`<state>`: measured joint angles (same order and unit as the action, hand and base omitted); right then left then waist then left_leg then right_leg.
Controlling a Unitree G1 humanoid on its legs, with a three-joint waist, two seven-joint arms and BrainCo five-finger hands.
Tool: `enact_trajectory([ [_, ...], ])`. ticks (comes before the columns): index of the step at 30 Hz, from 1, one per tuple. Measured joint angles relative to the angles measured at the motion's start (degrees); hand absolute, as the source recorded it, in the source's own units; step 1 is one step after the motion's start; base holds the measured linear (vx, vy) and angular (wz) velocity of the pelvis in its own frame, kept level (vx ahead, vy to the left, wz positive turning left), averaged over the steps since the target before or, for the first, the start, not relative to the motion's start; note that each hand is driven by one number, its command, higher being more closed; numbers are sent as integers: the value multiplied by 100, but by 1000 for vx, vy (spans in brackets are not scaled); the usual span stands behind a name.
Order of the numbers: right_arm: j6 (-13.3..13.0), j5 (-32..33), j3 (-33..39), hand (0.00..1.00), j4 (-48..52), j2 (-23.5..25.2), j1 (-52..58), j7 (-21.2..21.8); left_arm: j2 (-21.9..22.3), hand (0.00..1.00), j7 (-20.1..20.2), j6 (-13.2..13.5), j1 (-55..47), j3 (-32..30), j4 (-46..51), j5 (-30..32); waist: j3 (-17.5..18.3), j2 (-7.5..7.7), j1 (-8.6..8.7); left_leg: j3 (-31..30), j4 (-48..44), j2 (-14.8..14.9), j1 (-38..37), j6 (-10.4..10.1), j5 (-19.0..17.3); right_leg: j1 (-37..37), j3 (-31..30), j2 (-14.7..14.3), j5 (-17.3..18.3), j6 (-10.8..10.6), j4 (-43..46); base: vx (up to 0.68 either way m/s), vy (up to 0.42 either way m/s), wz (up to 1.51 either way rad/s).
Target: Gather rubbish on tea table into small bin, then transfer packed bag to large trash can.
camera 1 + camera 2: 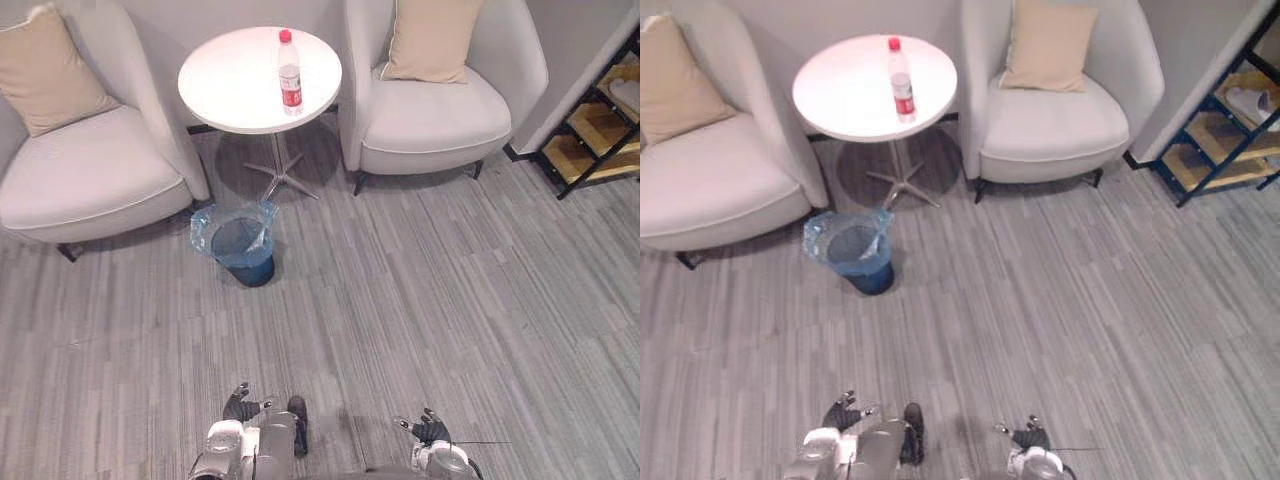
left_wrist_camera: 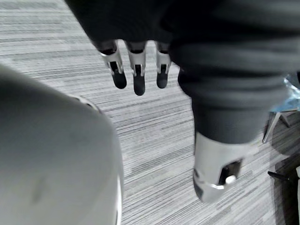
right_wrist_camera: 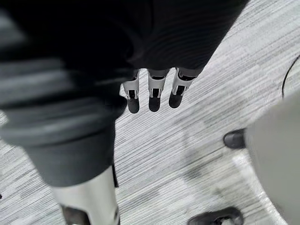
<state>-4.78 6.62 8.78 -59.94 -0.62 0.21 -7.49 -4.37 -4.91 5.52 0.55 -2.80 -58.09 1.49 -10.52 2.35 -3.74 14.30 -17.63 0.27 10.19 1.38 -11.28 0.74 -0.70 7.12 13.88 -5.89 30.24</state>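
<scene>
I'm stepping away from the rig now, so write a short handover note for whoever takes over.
Left hand open, empty, well above the floor. Right hand likewise open and empty.
Bottle stands upright on the round table.
Small bin with a blue bag stands on the floor before the table, far from both hands.
Done: nothing visible, bottle not binned.
Left: bottle into bin, then carry the bag to the large trash can.

Soft, even light falls from above — the shadows have soft rims. The white table top (image 1: 235,90) is very bright, nearly glaring; under it a dark round shadow lies on the grey floor (image 1: 450,290). Thin dark shadows edge the armchairs (image 1: 440,120).
</scene>
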Motion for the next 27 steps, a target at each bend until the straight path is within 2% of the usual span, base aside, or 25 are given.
enact_trajectory([
  [1,-8,-17,4,0,52,7,-3,22,-20,0,0,-6,-28,53,-5,-3,1,-8,10,13,89,-35,-220,4,-103,-387,50,92,-65,-284,865,272,143,-40],
  [2,-21,-37,7,0,61,7,-11,27,-31,0,3,-13,-28,78,-29,-3,-1,-10,11,14,115,-50,-314,6,-145,-546,70,115,-12,-311,1245,271,116,-12],
  [3,-37,-49,8,0,103,-12,-35,25,-67,0,3,-52,-15,187,-124,-5,14,11,60,13,266,-107,-672,11,-220,-905,323,265,162,-186,2027,379,79,15],
  [4,-35,-83,3,0,128,-32,-29,26,-50,0,3,-86,-15,221,-126,-40,-6,-36,105,-9,427,-111,-995,11,-235,-1098,708,397,315,-45,2150,461,82,24],
  [6,-34,-202,2,0,155,-35,-43,37,-37,0,-1,-87,-11,213,-125,-55,9,-59,107,-93,638,-12,-1327,9,-234,-1368,1151,393,497,120,1746,429,-15,28],
  [8,-33,-212,1,0,156,-64,-76,53,-36,0,1,-87,-15,218,-126,-57,5,-93,122,-200,673,162,-1467,7,-234,-1638,1308,256,518,168,907,375,-111,31],
  [9,-33,-213,-6,0,156,-107,-122,68,-35,0,1,-88,-9,220,-130,-58,-15,-142,178,-312,696,319,-1544,-5,-239,-1810,1265,90,314,223,177,364,-180,39],
  [10,-21,-218,-42,0,132,-172,-172,69,-36,0,2,-86,-45,225,-177,-57,-33,-184,227,-417,716,447,-1651,-139,-286,-1870,1204,-91,-162,237,-603,370,-191,42],
  [11,-18,-219,-76,0,82,-190,-159,70,-52,0,3,-85,-93,225,-225,-57,-10,-149,238,-457,722,454,-1698,-254,-310,-1845,1125,-133,-543,282,-1076,409,-220,50],
  [12,-10,-220,-119,0,-16,-180,-56,72,-138,0,9,-81,-131,221,-229,-58,72,0,268,-641,723,387,-1818,-485,-440,-1864,933,-135,-1577,440,-1646,445,-287,38],
  [13,-20,-216,-103,0,-8,-235,-48,82,-93,0,-17,-90,-133,156,-339,-59,101,-98,264,-777,727,494,-2002,-697,-589,-1919,1014,-204,-1569,548,-1331,452,-287,27],
  [14,-10,-220,-117,0,-3,-312,-113,81,-25,0,-16,-85,-142,151,-374,-56,115,-289,258,-810,690,654,-2007,-738,-566,-1910,1085,-308,-1544,609,-1247,400,-270,15],
  [15,-19,-221,-116,0,-3,-420,-105,83,81,0,-9,-83,-146,159,-425,-56,172,-402,315,-903,593,734,-1953,-794,-532,-1854,1153,-355,-1379,626,-1262,442,-293,19],
  [16,-17,-216,-112,0,-29,-443,-102,90,195,0,-8,-82,-115,141,-459,-41,186,-573,329,-1038,51,881,-1731,-812,-527,-1725,1257,-466,-1094,719,-1282,421,-307,29],
  [17,-22,-215,-89,0,-39,-441,-103,76,206,0,0,-77,-108,93,-438,-46,174,-603,328,-1120,-453,945,-1513,-871,-492,-1638,1269,-517,-1020,761,-1325,353,-273,24],
  [18,-24,-213,-104,0,-42,-445,-103,75,235,0,11,-81,-84,-37,-427,-46,165,-618,325,-1199,-1181,1030,-1195,-983,-389,-1494,1291,-584,-963,812,-1395,297,-185,12],
  [19,-14,-198,-120,0,-72,-425,-73,57,259,0,2,-81,-77,-254,-339,-49,79,-562,226,-1199,-2571,1243,-679,-941,-347,-1068,1325,-686,-843,953,-1595,283,-157,-1],
  [21,-26,-194,-121,0,-63,-386,-6,37,267,0,2,-80,-87,-288,-210,-47,16,-491,156,-972,-3093,1345,-397,-855,-441,-667,1329,-733,-750,999,-1757,244,-119,-5],
  [22,-27,-184,-119,0,-14,-353,21,23,260,0,2,-75,-105,-286,-85,-48,-8,-444,129,-732,-3142,1362,-94,-764,-486,-387,1332,-727,-624,1030,-1896,205,-96,9],
  [24,-30,-159,-113,0,32,-343,60,19,264,0,2,-58,-119,-281,29,-53,-9,-434,89,-531,-2836,1296,266,-674,-535,-201,1329,-717,-539,901,-2093,208,-29,5],
  [25,-28,-157,-108,0,28,-346,75,18,259,0,3,-26,-116,-274,31,-54,-9,-435,57,-505,-2162,1128,426,-668,-530,-84,1327,-688,-518,837,-2232,213,47,-2],
  [26,-28,-157,-106,0,25,-347,80,17,245,0,1,-14,-117,-271,26,-54,-9,-435,52,-497,-1879,1060,471,-637,-508,-44,1327,-673,-510,809,-2280,268,103,-2],
  [27,-28,-156,-105,0,19,-349,85,15,220,0,-3,0,-118,-259,20,-53,-10,-429,46,-468,-1232,924,477,-593,-382,4,1329,-632,-494,759,-2318,324,154,0],
])
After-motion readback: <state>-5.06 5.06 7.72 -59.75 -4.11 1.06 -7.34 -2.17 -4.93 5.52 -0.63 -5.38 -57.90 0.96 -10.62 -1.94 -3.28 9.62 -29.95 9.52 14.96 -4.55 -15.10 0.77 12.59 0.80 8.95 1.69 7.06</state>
